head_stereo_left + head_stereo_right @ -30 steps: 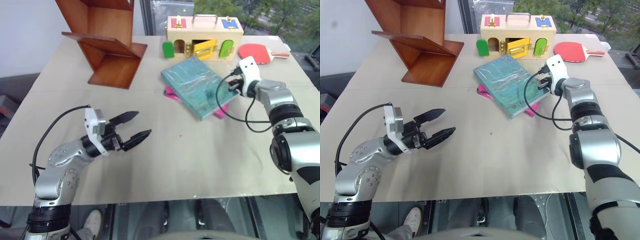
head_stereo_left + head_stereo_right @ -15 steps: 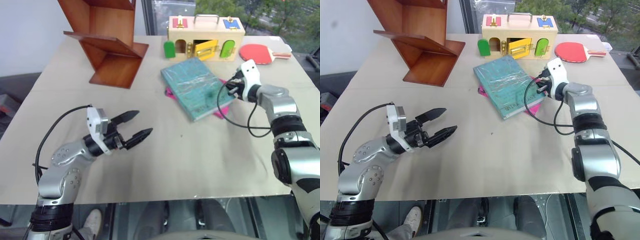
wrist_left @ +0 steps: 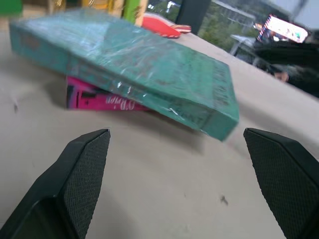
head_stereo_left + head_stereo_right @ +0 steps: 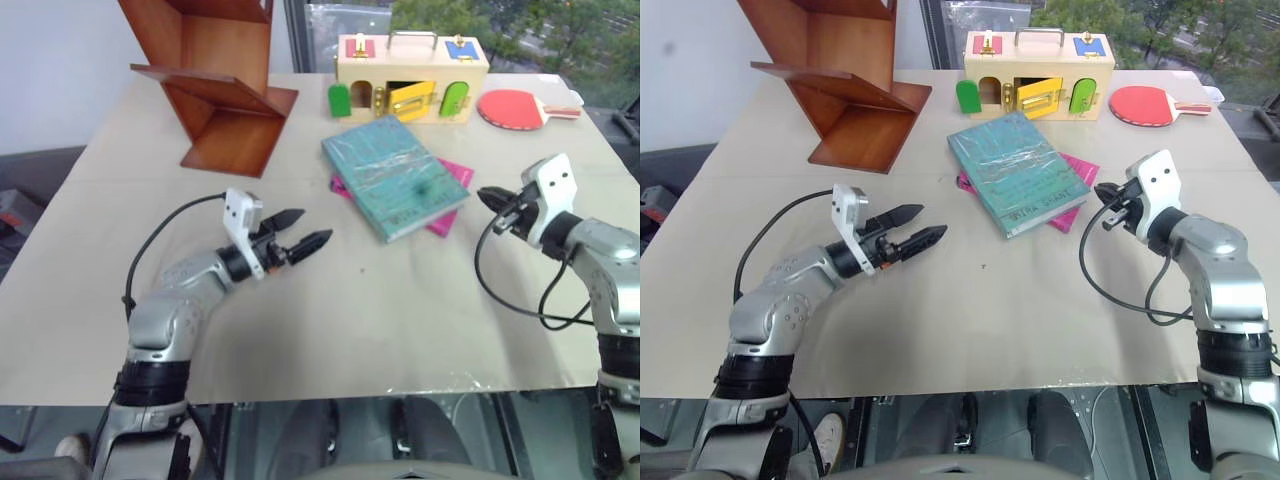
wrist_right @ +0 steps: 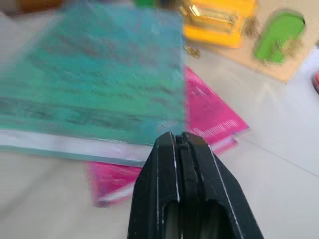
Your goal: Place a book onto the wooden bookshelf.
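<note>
Presently: teal-green book [image 4: 396, 175] flat atop magenta-pink book [image 4: 447, 196] mid-surface, left gripper [image 4: 300, 231] wide open and empty, right gripper [image 4: 1108, 203] shut, empty; advisable to approach low, straddling the overhanging near edge.

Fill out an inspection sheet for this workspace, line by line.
Surface: beige table, flat.
Job's things: teal book lies on a pink book; wooden bookshelf at the table's far left holds nothing.
Clutter: wooden box with coloured doors; red paddle.
Grippers: left gripper open, right gripper shut, both empty, either side of the books.
Cables: black cable loops from each wrist.
Surroundings: window, trees outside.
</note>
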Tool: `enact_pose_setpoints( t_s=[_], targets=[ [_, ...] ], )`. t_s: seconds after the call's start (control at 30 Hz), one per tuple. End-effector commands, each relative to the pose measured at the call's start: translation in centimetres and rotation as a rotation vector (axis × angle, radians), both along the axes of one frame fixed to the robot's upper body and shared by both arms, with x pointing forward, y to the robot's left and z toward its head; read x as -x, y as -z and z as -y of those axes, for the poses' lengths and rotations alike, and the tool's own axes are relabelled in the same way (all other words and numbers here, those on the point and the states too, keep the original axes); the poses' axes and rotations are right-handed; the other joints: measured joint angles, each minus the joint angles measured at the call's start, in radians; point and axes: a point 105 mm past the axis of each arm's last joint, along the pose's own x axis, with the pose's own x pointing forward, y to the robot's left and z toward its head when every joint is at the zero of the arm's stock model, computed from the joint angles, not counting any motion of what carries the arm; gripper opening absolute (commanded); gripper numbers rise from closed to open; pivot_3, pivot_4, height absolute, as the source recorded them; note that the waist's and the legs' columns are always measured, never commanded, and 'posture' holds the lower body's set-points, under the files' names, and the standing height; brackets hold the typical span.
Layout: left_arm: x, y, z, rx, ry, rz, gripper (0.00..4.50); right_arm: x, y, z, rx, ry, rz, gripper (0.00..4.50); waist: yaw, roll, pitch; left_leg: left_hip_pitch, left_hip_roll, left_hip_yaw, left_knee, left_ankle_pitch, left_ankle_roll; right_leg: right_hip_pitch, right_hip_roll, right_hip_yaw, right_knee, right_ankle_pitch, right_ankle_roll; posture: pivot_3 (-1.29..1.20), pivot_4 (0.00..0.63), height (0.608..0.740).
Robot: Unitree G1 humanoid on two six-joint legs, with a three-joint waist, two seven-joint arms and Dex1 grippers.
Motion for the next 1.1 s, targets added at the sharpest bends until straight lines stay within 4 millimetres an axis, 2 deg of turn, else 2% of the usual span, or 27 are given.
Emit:
enact_pose_setpoints(
  t_s=[0.03,0.1,0.2,0.23,0.37,0.4,0.47,0.57,0.77,1.03,1.1],
  targets=[
    [-1.0,-0.1,0.6,0.151,-0.006,-0.181,4.5,4.2,-2.1,-2.2,-0.04,-0.117,0.095,0.33,0.001,0.0,0.0,0.0,0.0,0.0,0.0,0.0,0.0,0.0,0.0,0.0,0.0,0.0,0.0,0.0,0.15,0.74],
    [-2.1,0.1,1.4,0.248,-0.012,-0.292,4.5,6.5,-2.0,-3.4,-0.08,-0.16,0.092,0.93,0.012,-0.001,0.0,-0.001,-0.001,-0.001,0.002,0.0,0.0,0.0,0.0,0.0,0.001,0.0,0.0,0.0,0.15,0.74],
    [-3.4,0.6,2.7,0.34,-0.007,-0.423,4.5,9.3,-0.8,-4.4,-0.038,-0.184,0.058,2.36,0.019,-0.002,-0.001,-0.001,-0.001,-0.001,0.004,0.0,0.0,0.0,0.0,0.0,0.002,0.0,0.0,0.0,0.15,0.74],
    [-3.7,0.7,3.0,0.36,-0.002,-0.45,4.5,9.9,-0.6,-4.5,-0.029,-0.183,0.056,2.96,0.019,-0.002,-0.001,-0.001,-0.001,-0.001,0.006,0.0,0.0,0.0,0.001,0.0,0.003,0.0,0.0,0.0,0.15,0.74],
    [-4.9,1.2,4.5,0.453,0.033,-0.566,4.5,12.4,-0.4,-4.2,0.012,-0.135,0.081,4.48,0.02,-0.003,-0.001,-0.001,-0.001,-0.001,0.011,0.0,0.0,0.001,0.002,-0.001,0.008,0.0,0.0,0.0,0.15,0.74],
    [-5.3,1.4,4.9,0.47,0.041,-0.59,4.5,13.4,-0.1,-4.2,0.063,-0.161,0.092,4.48,0.02,-0.003,-0.001,0.0,-0.001,-0.001,0.011,0.0,0.0,0.001,0.002,-0.002,0.009,0.0,0.0,0.0,0.15,0.74],
    [-6.1,1.5,5.6,0.51,0.046,-0.627,4.5,14.6,0.4,-4.2,0.055,-0.185,0.073,4.48,0.023,-0.003,-0.001,0.0,-0.001,-0.001,0.013,0.0,0.001,0.002,0.003,-0.002,0.01,0.0,0.001,0.0,0.15,0.74],
    [-7.4,1.3,6.8,0.575,0.052,-0.682,4.5,15.6,0.6,-3.9,0.064,-0.175,0.08,4.48,0.019,-0.005,-0.001,0.001,-0.001,-0.004,0.014,-0.001,0.002,0.004,0.004,-0.005,0.009,0.0,0.002,0.0,0.15,0.74],
    [-8.3,0.8,9.0,0.586,0.096,-0.751,4.5,15.0,0.1,-3.9,0.1,-0.109,0.156,4.48,0.015,-0.007,-0.001,0.002,-0.001,-0.002,0.015,-0.002,0.004,0.005,0.004,-0.003,0.009,0.001,0.003,0.0,0.15,0.74],
    [-9.0,0.5,9.7,0.631,0.069,-0.766,4.5,14.7,-0.2,-4.4,0.106,-0.097,0.188,4.48,0.019,-0.007,-0.001,0.0,-0.001,-0.002,0.015,0.0,0.001,0.005,0.004,-0.004,0.007,0.001,0.003,0.0,0.15,0.74],
    [-9.0,0.5,9.7,0.656,0.061,-0.781,4.01,14.9,-0.6,-4.4,0.095,-0.1,0.213,4.5,0.02,-0.007,-0.001,0.0,-0.001,-0.002,0.015,0.0,0.001,0.005,0.003,-0.004,0.007,0.001,0.003,0.0,0.15,0.74]
  ],
)
